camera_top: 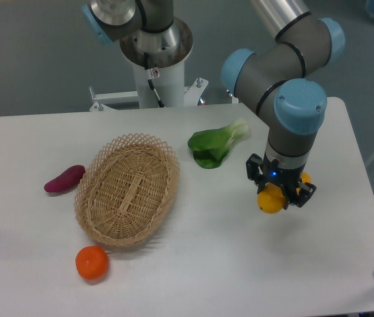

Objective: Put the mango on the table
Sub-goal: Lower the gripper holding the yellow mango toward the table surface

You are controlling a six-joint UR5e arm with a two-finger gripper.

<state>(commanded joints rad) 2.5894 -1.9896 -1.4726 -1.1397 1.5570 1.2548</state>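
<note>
1. The hand [280,190] grips the mango [270,201] between its fingers, over the right part of the desk [239,264].
2. The mango does not touch the desk.
3. Left of it lie leafy greens [213,146], a wicker basket [128,189], a purple sweet potato [64,179] and a tangerine [92,262].

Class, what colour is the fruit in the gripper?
Yellow, shading to orange: the mango in the gripper, fixed camera view.
</note>
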